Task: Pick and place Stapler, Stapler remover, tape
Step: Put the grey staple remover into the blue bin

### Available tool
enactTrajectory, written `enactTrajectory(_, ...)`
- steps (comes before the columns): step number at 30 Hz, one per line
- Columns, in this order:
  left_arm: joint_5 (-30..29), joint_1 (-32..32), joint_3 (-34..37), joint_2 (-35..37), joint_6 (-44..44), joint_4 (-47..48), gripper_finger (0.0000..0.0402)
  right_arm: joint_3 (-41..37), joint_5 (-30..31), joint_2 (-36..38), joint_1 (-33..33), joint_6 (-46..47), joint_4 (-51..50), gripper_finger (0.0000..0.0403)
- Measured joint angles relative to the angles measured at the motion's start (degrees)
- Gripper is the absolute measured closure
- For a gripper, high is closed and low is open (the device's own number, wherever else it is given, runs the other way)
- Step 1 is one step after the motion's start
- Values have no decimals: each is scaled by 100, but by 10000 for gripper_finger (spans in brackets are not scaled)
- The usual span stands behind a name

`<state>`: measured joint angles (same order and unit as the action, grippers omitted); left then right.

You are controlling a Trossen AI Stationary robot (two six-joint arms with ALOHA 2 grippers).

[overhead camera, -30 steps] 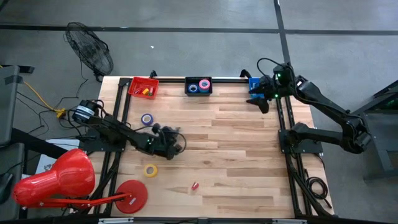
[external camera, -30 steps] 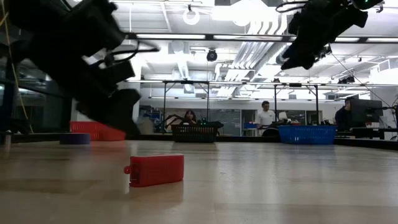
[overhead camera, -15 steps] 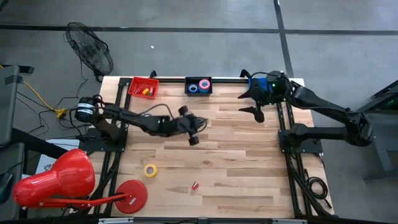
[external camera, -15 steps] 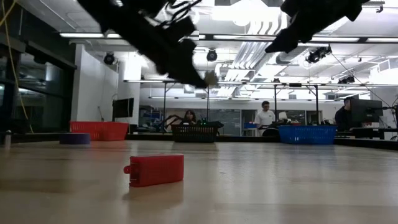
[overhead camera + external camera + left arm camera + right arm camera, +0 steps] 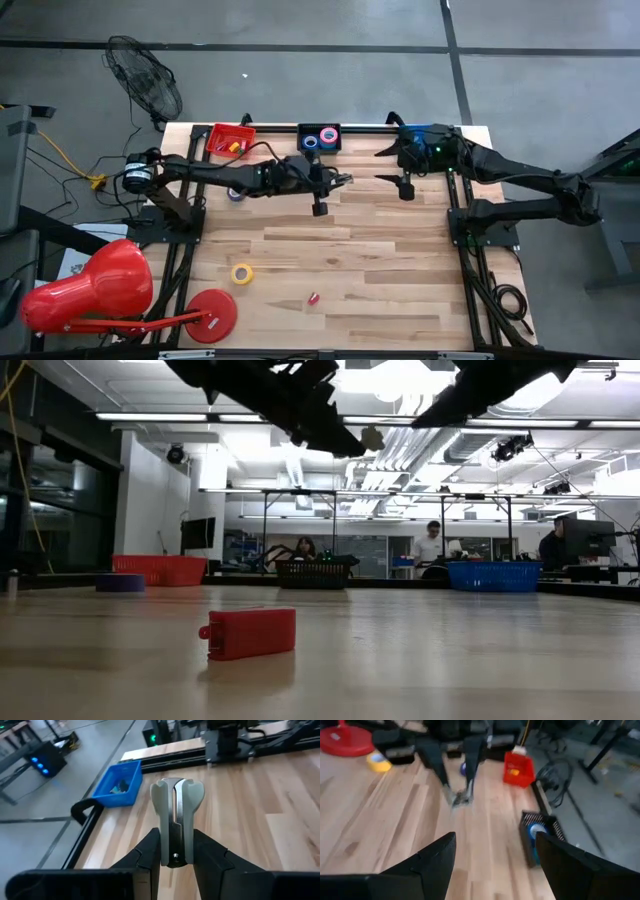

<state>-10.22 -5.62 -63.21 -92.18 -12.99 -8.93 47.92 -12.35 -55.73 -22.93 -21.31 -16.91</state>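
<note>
High view: mid-task, you have a pale grey claw-type staple remover (image 5: 177, 822) clamped in the left gripper (image 5: 343, 179), aloft.
Right gripper (image 5: 400, 170) jaws wide, empty. Yellow tape ring (image 5: 242, 273), purple tape ring (image 5: 234, 194), small red stapler (image 5: 250, 633) remain on the worktop (image 5: 380, 260); some rolls already sit in the dark bin (image 5: 319, 139).

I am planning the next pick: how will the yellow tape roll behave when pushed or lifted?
The yellow tape roll lies flat on the table, so a push would probably slide it rather than roll it. It is a small ring, so it is likely light and fairly stiff. If tipped onto its edge, it might roll away.
</note>
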Motion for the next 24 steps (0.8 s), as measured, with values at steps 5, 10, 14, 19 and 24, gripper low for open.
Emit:
enactTrajectory(5,268,-56,-43,0,-49,-45,322,0,10,-239,196,-13,564,139)
enactTrajectory(10,383,-77,-47,4,-47,-79,322,0,-25,-633,468,16,863,139)
enactTrajectory(14,385,-77,-49,4,-49,-79,322,0,-35,-911,671,25,1110,139)
enactTrajectory(19,385,-77,-51,4,-48,-79,322,0,110,-1247,845,24,1395,139)
enactTrajectory(24,383,-77,-51,9,-47,-43,322,0,260,-1413,886,25,1519,140)
